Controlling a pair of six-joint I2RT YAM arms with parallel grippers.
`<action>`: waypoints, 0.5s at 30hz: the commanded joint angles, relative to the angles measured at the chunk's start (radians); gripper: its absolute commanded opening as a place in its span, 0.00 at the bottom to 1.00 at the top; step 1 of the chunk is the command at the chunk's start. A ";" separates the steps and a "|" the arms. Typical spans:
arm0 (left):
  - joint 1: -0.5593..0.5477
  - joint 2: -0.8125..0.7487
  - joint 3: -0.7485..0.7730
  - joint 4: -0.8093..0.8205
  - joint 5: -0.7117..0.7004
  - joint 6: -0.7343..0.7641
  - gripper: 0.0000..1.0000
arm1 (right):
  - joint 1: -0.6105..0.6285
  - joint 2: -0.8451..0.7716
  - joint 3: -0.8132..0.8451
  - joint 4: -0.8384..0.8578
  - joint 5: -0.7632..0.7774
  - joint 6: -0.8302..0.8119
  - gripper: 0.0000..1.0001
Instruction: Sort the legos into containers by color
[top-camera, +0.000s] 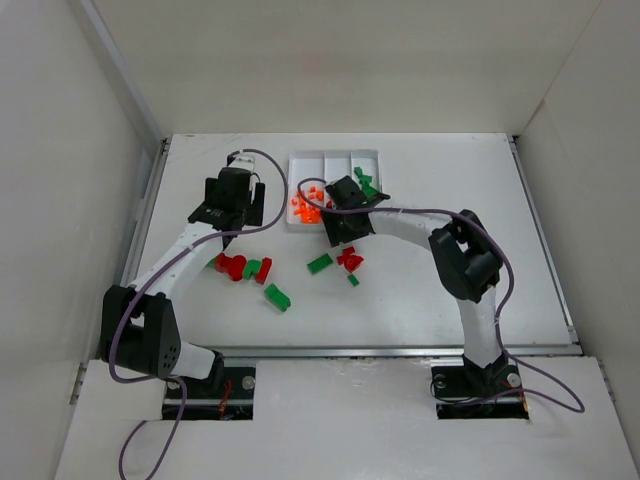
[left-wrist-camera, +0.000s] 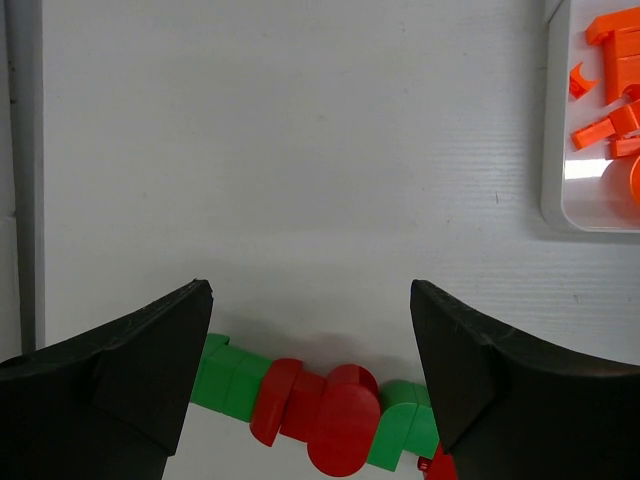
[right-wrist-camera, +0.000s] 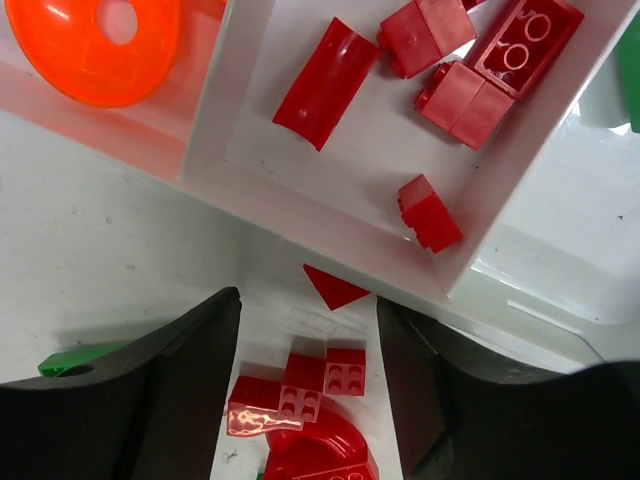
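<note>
Legos (top-camera: 245, 268) scattered, right arm (top-camera: 410, 225) bent over tray (top-camera: 335, 153)

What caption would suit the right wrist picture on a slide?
Open right gripper above loose red legos, just outside the tray's red compartment.

White square tray (top-camera: 335, 153), three narrow compartments side by side: orange bricks (top-camera: 306, 207) in the left, red bricks (right-wrist-camera: 460, 95) in the middle, green bricks (top-camera: 366, 183) in the right. Loose outside: red-and-green cluster (top-camera: 242, 268), three single green pieces (top-camera: 277, 298), small red clump (top-camera: 349, 259), tiny red wedge (right-wrist-camera: 333, 287) just beside the wall.
</note>
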 joint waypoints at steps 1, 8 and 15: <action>0.007 -0.032 -0.008 0.032 -0.011 -0.012 0.77 | 0.007 0.020 0.040 0.023 0.050 -0.026 0.62; 0.007 -0.032 -0.017 0.041 -0.022 -0.012 0.77 | 0.041 0.030 0.062 0.014 0.104 -0.049 0.42; 0.007 -0.032 -0.027 0.041 -0.022 -0.012 0.77 | 0.070 0.030 0.073 0.025 0.136 -0.093 0.27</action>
